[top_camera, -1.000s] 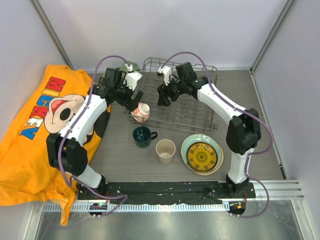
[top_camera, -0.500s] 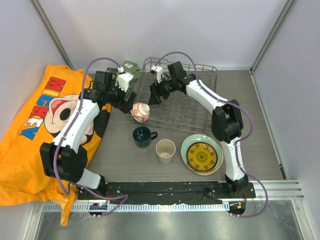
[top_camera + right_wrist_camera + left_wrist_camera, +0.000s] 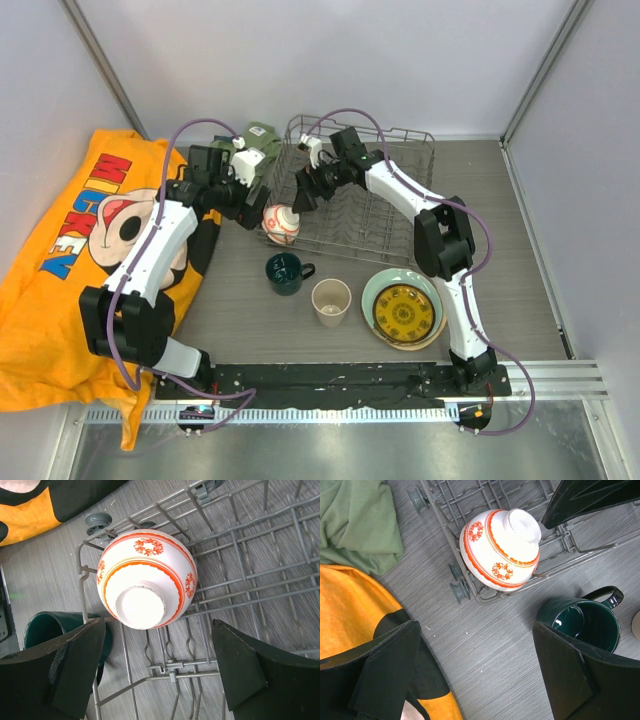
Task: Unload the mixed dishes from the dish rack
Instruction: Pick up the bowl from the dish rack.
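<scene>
- The left hand (image 3: 475, 630) is held wide open, with nothing gripped.
- The right hand (image 3: 157, 630) is spread wide over the small red-orange bowl (image 3: 145, 582), which is not gripped.
- The bowl is seen base up on the near left corner of the dish rack (image 3: 390, 215).
- The dark teal mug (image 3: 285, 272) and the beige cup (image 3: 331, 300) are set on the tabletop (image 3: 230, 300).

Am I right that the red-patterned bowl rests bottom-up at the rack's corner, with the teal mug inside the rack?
Not quite: the bowl is as you say, but the teal mug stands on the table outside the dish rack, as the top view shows.
</scene>
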